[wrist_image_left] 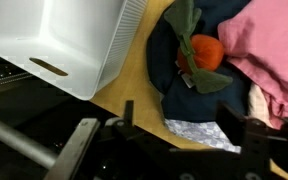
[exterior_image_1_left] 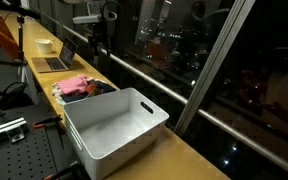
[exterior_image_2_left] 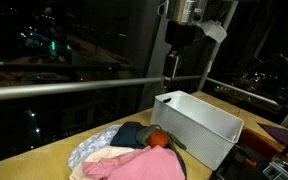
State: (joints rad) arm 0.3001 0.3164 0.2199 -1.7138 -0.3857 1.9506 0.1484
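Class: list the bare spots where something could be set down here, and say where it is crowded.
Bare: inside the white bin; the counter past the bin, away from the clothes pile. Crowded: that pile, under the gripper.

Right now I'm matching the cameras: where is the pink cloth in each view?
In an exterior view: pink cloth left of centre, just beyond the white bin.
In an exterior view: bottom centre, left of the bin.
Wrist view: top right corner; bin top left.
Shared landmark: the white bin.

A long wooden counter (exterior_image_1_left: pixel 184 150) runs beside dark night windows (exterior_image_1_left: pixel 184 30).
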